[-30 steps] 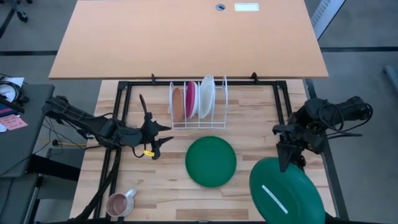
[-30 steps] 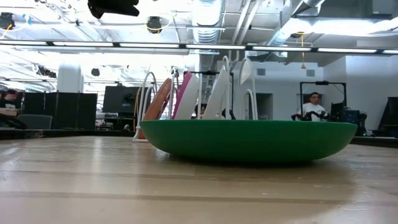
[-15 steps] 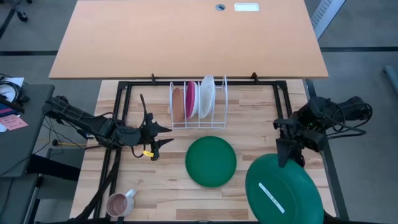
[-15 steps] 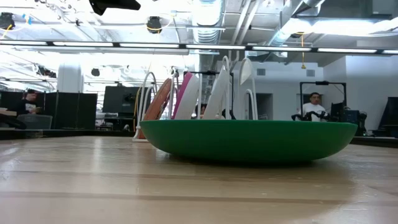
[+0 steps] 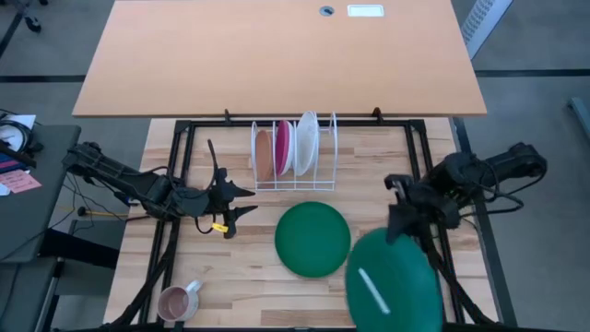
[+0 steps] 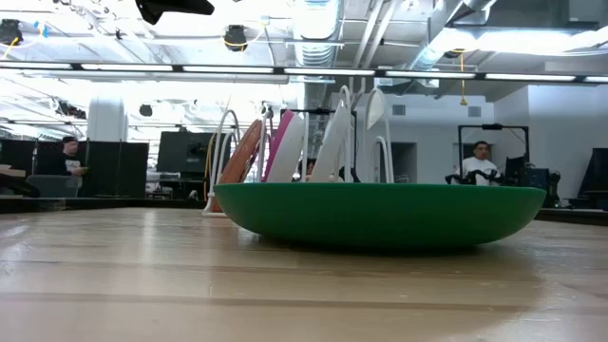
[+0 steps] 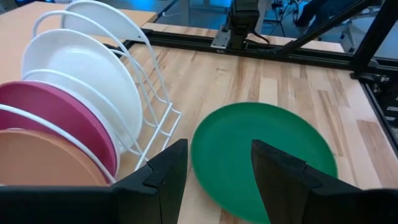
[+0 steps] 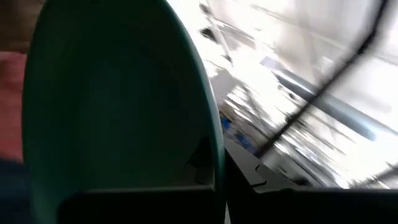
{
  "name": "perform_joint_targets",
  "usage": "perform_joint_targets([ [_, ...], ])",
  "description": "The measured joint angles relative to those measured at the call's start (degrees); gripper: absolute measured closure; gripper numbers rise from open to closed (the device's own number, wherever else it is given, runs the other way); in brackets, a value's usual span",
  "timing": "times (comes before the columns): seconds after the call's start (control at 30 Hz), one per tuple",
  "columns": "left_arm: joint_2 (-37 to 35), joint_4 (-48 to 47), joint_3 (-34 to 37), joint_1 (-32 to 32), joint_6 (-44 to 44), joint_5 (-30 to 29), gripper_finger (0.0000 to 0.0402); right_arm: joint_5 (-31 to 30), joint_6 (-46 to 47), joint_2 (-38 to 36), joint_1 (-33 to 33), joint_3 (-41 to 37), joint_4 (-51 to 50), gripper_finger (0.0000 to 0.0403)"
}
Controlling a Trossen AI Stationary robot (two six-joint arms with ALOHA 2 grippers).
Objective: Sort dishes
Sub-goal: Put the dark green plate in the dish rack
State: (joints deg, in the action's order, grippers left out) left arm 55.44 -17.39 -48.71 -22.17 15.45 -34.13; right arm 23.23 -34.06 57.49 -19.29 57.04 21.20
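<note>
**High view: right arm carries a green plate, four plates racked, one green plate flat on table**

High view, left to right: small pink mug (image 5: 177, 301) near the front left corner of the table. Left gripper (image 5: 241, 201) sits left of the rack, jaws apart, nothing between them. White wire rack (image 5: 293, 151) at the back middle holds four plates on edge: orange-brown plate (image 5: 265, 155), magenta plate (image 5: 283, 148), two white plates (image 5: 306, 143). In front of the rack a dark green plate (image 5: 312, 239) lies flat on the wooden table (image 5: 240, 267). Right of it the right gripper (image 5: 400, 224) pinches the rim of a second green plate (image 5: 392, 281), fingers shut on it; the plate hangs tilted over the front right of the table, partly over the flat plate's edge. A white streak shows on it; cannot tell whether label or glare.

Low view only: the flat green plate's side profile, rack behind it, and people far back in the room, one at the left (image 6: 68, 155), one at the right (image 6: 480, 163). Held plate and right gripper not seen here; part of the left gripper shows at the top edge.

Left wrist view only: the rack's rightmost slot stands free beside a white plate, and the left fingers (image 7: 155, 180) frame the flat green plate, apart from it.

Right wrist view only: the carried plate's rim clamped between the fingers, ceiling lights behind.

No readable writing or brands anywhere.
</note>
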Motion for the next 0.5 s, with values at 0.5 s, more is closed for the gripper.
perform_joint_targets([
  [0.5, 0.0, -2.8, 0.0, 0.0, 2.1, 0.0, 0.0230, -47.6, 17.5, 3.2, -8.1, -0.1, 6.0, 0.0391],
])
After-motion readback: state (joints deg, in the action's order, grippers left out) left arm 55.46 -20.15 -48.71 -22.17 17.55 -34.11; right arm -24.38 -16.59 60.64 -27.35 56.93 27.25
